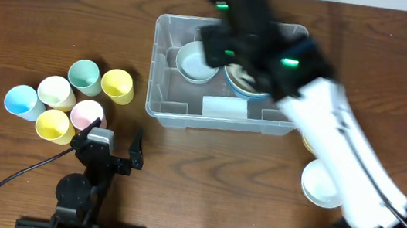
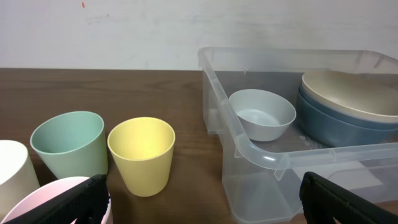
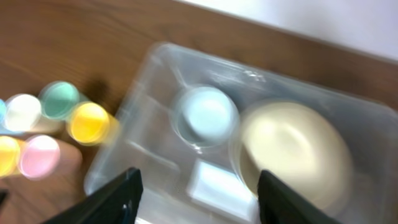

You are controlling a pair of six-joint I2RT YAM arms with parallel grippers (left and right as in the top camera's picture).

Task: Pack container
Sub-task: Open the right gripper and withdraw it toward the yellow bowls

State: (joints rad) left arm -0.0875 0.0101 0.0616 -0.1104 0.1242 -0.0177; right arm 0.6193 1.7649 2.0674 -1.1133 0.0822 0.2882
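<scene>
Though it holds bowls (image 1: 194, 61), the container (image 1: 154, 69) is clear.

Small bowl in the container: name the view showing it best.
Left wrist: the small bowl is whole and sharp. Right wrist shows it from above, blurred. Overhead, the right arm hides its edge.

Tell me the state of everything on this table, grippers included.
Container, lidless, holds bowls.
Pale blue bowl, upright in the container.
Cream bowl, nested in the blue bowl, in the container.
Cups, upright on the table, unpacked.
White bowl, upright on the table, unpacked.
Left gripper, open, empty.
Right gripper, open, empty, above the container.
</scene>
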